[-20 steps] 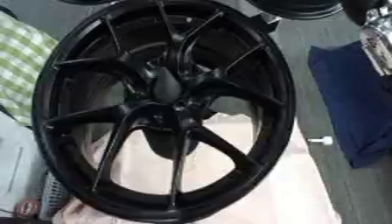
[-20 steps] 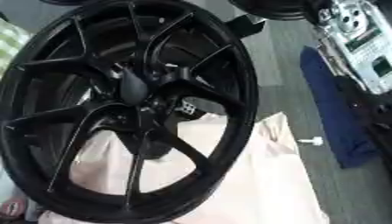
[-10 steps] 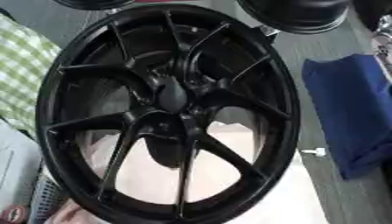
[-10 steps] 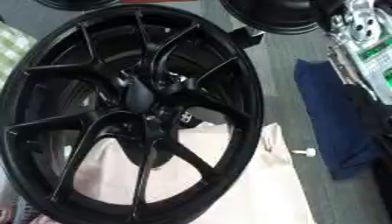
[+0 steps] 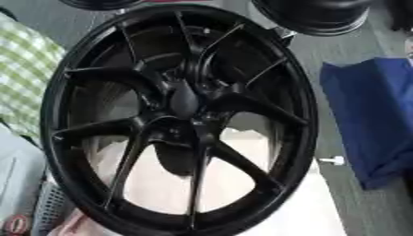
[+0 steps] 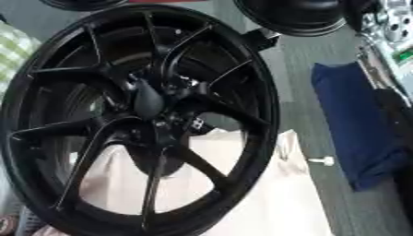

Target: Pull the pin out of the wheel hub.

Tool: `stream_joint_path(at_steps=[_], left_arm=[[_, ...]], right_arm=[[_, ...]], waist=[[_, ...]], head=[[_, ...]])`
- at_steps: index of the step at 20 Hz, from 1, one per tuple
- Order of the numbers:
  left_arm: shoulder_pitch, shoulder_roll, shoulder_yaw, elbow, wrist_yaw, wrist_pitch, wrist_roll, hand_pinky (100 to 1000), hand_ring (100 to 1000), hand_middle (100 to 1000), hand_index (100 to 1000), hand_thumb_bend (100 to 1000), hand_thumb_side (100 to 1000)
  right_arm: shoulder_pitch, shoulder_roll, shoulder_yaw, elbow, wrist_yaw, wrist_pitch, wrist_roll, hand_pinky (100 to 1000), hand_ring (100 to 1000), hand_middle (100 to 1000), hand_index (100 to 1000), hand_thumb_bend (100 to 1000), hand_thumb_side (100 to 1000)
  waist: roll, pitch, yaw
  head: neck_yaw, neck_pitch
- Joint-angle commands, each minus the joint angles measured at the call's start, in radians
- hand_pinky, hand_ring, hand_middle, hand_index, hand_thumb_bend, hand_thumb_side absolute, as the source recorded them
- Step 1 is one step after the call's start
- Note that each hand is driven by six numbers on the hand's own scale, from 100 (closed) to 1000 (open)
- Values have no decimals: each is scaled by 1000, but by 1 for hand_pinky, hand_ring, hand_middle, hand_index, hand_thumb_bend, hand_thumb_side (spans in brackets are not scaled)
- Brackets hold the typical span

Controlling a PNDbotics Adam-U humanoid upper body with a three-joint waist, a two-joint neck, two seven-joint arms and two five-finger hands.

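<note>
A: What fills the view?

B: A large matte-black alloy wheel hub with thin forked spokes (image 5: pixel 181 115). It lies across a pale pinkish cloth (image 6: pixel 274 203), which shows through the lower spoke gaps and spreads out toward the bottom right.

A: And the pin?

B: A small white pin-like piece with a broad head (image 5: pixel 332 160) lies on the grey floor (image 6: pixel 294 83), just off the wheel's right rim and apart from it. It sits between the rim and a dark blue folded fabric (image 5: pixel 373 120) on the right. It is too small for me to say more than that it is white and short, so calling it the pin is only my best reading.

A: The hands, are their fingers wide, narrow, holding anything?

B: I cannot tell; only part of the right hand shows, at the right eye view's top right edge.

A: Anything else around?

B: A green-and-white checked cloth (image 5: pixel 24 69) at the left edge, and a second black wheel rim (image 6: pixel 294 16) at the top, just beyond the main wheel.
</note>
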Motion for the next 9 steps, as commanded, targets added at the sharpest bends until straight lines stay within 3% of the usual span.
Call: stream_joint_path(at_steps=[1, 6, 9], left_arm=[[-10, -9, 6, -93, 53, -49, 54, 732, 668, 588, 747, 283, 792], [-16, -107, -59, -222, 132, -120, 133, 730, 664, 588, 745, 294, 769], [-20, -180, -78, -302, 182, -135, 182, 730, 665, 591, 748, 303, 760]], right_arm=[[-10, -21, -9, -21, -11, -5, 0, 926, 689, 574, 704, 100, 711], [-19, -13, -11, -21, -18, -19, -3, 923, 687, 573, 704, 100, 695], [-22, -8, -13, -21, -21, -30, -9, 923, 685, 572, 704, 100, 690]], waist=[[2, -27, -1], [-6, -33, -12], [-11, -35, -17]], head=[[7, 4], [18, 0], [26, -5]])
